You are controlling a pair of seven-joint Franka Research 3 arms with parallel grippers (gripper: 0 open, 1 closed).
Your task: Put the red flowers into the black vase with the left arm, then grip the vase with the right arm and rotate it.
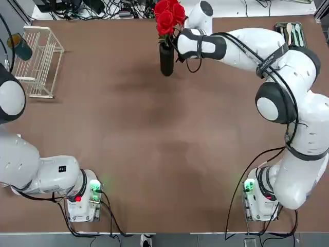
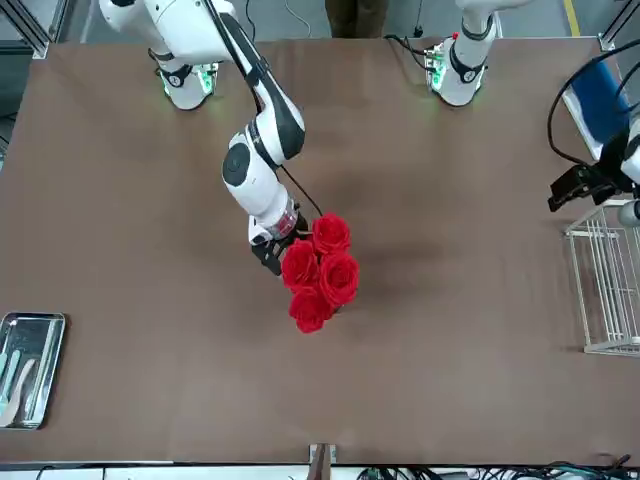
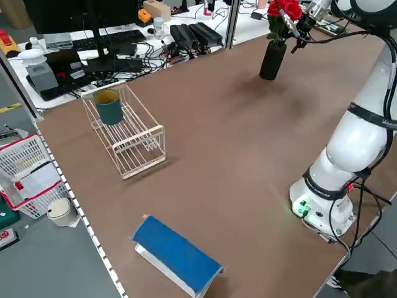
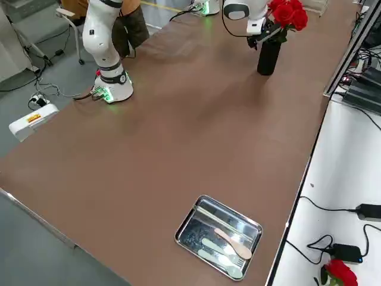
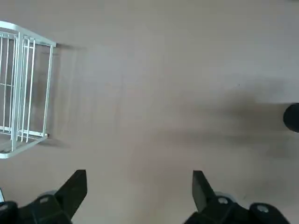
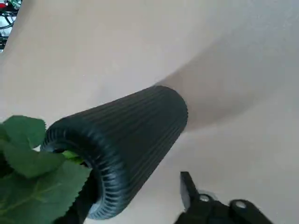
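The black vase (image 1: 166, 59) stands upright near the table's far edge, ribbed and matte (image 6: 126, 140). The red flowers (image 1: 168, 15) sit in its mouth, blooms above the rim (image 3: 284, 11) and green leaves (image 6: 28, 158) at the opening. My right gripper (image 1: 175, 47) reaches in from the right at the vase's upper part. Its jaws straddle the vase. In the right wrist view one finger (image 6: 187, 186) stands a little off the vase wall; the other is at its mouth, partly covered by leaves. My left gripper (image 5: 139, 179) hangs open over bare table beside the wire rack, holding nothing.
A white wire rack (image 1: 38, 62) with a dark teal cup (image 1: 20, 47) sits at the far left. A metal tray (image 1: 290, 32) with utensils lies at the far right corner. A blue object (image 3: 177, 254) lies near the table's left edge.
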